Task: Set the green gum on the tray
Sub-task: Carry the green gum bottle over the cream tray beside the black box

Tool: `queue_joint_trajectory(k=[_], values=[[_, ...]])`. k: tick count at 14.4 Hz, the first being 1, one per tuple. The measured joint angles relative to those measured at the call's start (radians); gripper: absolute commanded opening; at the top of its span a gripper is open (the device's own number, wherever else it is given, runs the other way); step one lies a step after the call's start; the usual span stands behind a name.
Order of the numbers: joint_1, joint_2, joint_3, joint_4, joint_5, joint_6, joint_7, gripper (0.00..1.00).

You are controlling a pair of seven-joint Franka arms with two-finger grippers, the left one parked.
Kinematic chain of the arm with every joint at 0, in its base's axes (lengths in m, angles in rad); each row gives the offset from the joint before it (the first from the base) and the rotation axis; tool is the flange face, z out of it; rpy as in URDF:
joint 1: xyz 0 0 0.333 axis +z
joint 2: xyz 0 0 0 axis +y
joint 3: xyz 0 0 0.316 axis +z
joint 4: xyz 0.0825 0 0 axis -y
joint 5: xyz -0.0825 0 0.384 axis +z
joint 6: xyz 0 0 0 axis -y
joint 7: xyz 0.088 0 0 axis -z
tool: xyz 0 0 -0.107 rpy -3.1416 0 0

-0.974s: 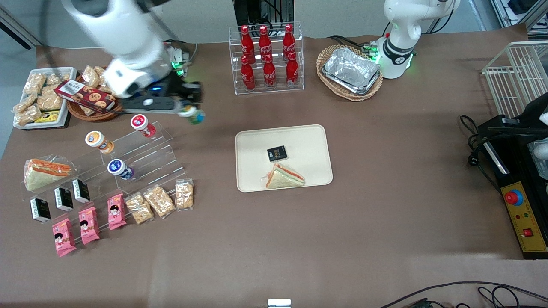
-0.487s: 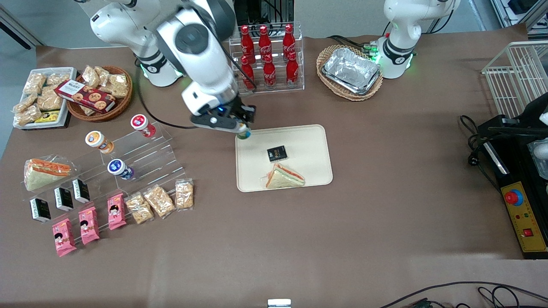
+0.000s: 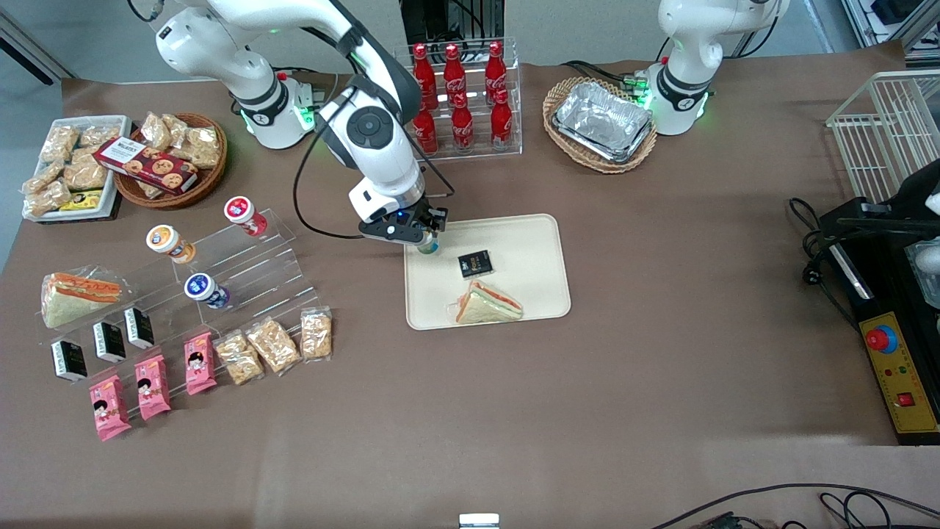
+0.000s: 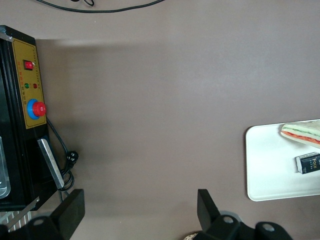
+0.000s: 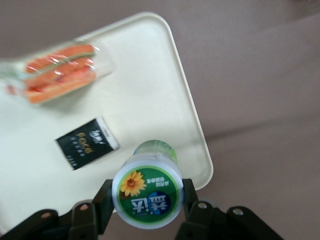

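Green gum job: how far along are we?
Done: the green-bodied, white-lidded gum bottle is picked up and carried over the corner of the cream rectangular tray nearest the working arm. In hand: the right gripper is shut on its lid, beside the small black packet and the wrapped sandwich. Left: lower it onto bare tray, release, withdraw.

Green gum (image 5: 148,195) upright, white lid w/ green label, over corner of cream rect. tray (image 5: 165,75).
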Motion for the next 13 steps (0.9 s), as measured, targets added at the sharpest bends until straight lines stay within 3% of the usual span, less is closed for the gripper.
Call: queue_joint_trajectory(k=[4, 7, 8, 9, 13], values=[[0.040, 0.065, -0.001, -0.042, 0.000, 0.096, 0.049, 0.44], [0.045, 0.092, -0.004, -0.043, 0.000, 0.125, 0.056, 0.53], [0.045, 0.098, -0.005, -0.043, 0.000, 0.132, 0.057, 0.86], [0.045, 0.104, -0.006, -0.043, 0.000, 0.139, 0.060, 1.00], [0.051, 0.120, -0.006, -0.043, 0.000, 0.164, 0.068, 1.00]])
